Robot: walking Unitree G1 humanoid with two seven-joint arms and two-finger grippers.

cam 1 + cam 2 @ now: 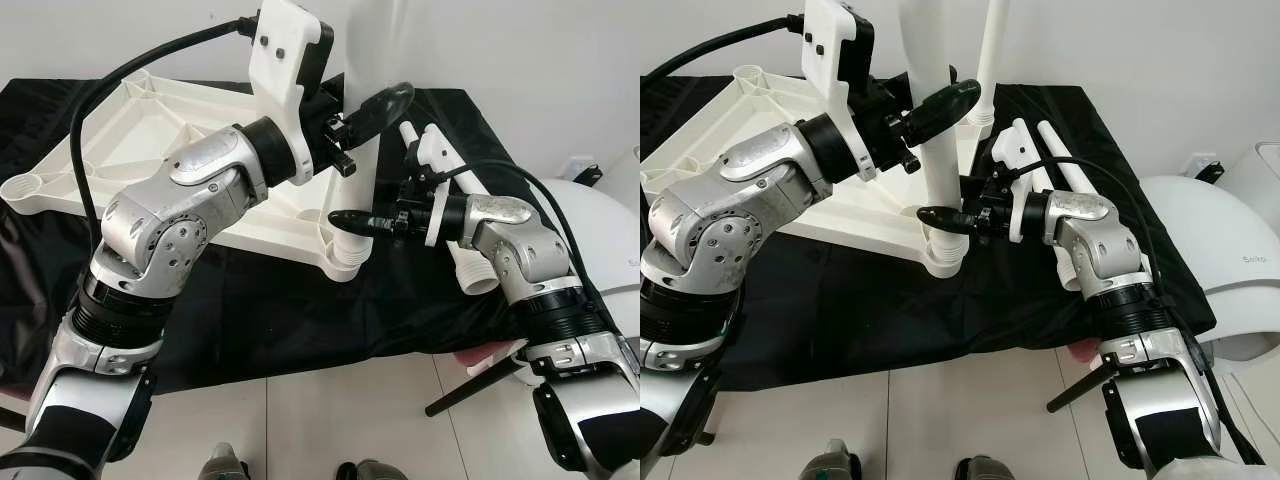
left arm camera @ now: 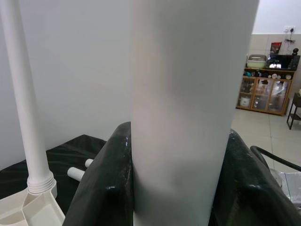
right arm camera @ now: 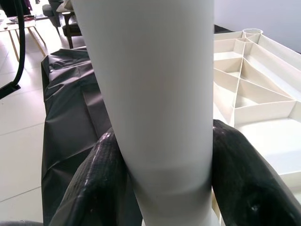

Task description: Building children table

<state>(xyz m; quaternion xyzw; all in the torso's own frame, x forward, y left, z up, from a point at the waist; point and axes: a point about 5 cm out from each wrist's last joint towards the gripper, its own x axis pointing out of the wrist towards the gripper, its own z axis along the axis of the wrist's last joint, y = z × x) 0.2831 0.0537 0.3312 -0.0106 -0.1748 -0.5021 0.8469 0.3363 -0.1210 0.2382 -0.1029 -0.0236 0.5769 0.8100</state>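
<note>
I have the white plastic tabletop (image 1: 150, 130) lying upside down on the black cloth (image 1: 300, 310), ribs upward, so its corner sockets face me and the legs can go in from above. The tall white plastic table leg (image 1: 937, 170) stands upright in the near corner socket (image 1: 943, 255) of that tabletop, and I hold it in both tools to keep it plumb while it seats.

My left gripper (image 1: 375, 108) is clamped on the leg well above the socket, a black finger (image 2: 106, 188) pressed on each side of the tube. My right gripper (image 1: 945, 218) is closed on the same leg just above the socket, steadying the base where the thread would engage.

A second leg (image 2: 26, 108) already stands at a far corner of the tabletop. Two more white legs (image 1: 1065, 170) lie loose on the cloth beside the tabletop, on my right.

I judge this leg is mid-fitting; if I tilt it, it may bind.
</note>
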